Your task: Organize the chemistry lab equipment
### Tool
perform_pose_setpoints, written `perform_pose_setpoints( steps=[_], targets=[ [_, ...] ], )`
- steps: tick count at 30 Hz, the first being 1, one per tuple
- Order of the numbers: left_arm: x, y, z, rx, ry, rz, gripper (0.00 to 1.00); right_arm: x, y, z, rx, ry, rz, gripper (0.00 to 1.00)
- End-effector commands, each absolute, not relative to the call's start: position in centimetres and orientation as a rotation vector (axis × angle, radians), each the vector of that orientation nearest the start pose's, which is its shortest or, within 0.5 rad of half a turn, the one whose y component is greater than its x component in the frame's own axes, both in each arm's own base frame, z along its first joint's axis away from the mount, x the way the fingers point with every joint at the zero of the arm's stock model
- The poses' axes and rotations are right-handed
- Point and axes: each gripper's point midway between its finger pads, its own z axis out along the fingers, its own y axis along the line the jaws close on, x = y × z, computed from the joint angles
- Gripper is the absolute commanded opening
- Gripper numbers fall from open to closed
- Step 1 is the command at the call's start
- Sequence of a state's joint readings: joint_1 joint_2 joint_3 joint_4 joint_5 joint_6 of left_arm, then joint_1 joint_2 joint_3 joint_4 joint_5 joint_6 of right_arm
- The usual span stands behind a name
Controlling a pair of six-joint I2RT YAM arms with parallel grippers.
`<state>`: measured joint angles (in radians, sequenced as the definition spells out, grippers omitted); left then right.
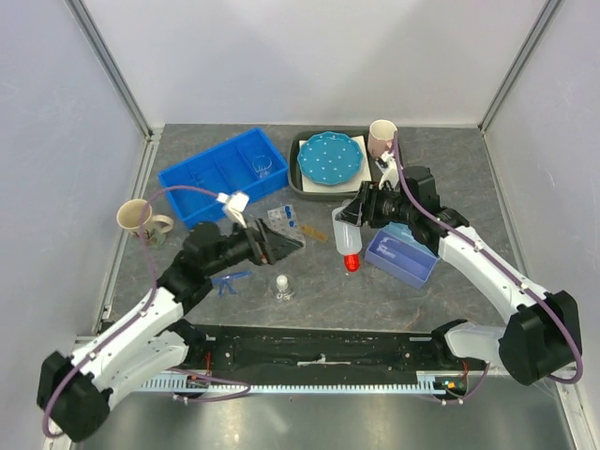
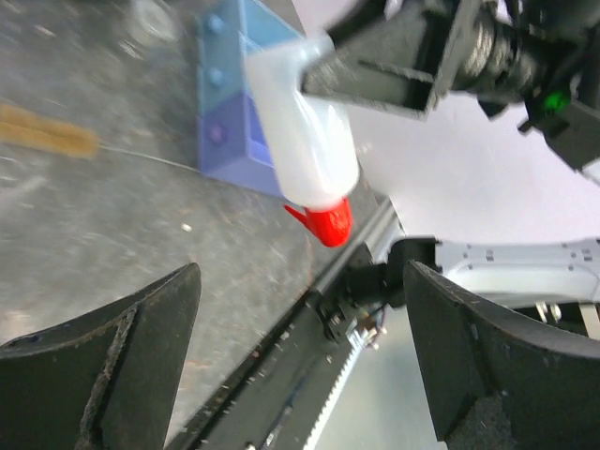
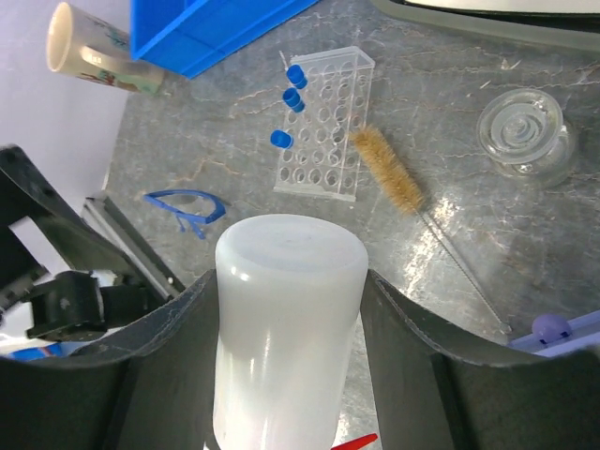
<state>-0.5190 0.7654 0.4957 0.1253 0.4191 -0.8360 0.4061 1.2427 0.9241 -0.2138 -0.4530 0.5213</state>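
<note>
Right gripper (image 3: 291,328): closed on the body of the squeeze bottle (image 3: 286,309), one finger on each flank. Gripping the wide section near the base gives the soft wall the most support.
Bottle position: tilted, with the red nozzle (image 1: 352,264) lowest. It sits just beside the small lilac box (image 1: 403,255), and the body appears lifted off the counter (image 1: 469,169). Whether the nozzle touches the counter cannot be told.
Left gripper (image 2: 300,291): open and holding nothing. It faces the bottle across a gap, judged to be a standby or receiving pose.
Test-tube rack (image 3: 323,131): on the counter between the two arms, with blue-capped tubes at one end. A brush (image 3: 389,169) lies just beside it.
Safety glasses (image 1: 230,279) and flask (image 1: 282,286): on the counter near the left arm, not yet sorted.
Blue bin (image 1: 220,178): far left, with one beaker (image 1: 262,167) standing in a compartment. It is judged the likely destination for the remaining equipment.
</note>
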Motion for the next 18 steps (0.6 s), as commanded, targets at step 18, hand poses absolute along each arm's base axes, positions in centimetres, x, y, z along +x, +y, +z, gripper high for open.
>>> perform_pose_setpoints(
  steps=[18],
  targets=[
    [23.9, -38.2, 21.4, 0.095, 2.076, -1.215, 0.82, 27.9, 22.6, 24.1, -0.121, 2.056, 1.224, 0.47]
  ],
)
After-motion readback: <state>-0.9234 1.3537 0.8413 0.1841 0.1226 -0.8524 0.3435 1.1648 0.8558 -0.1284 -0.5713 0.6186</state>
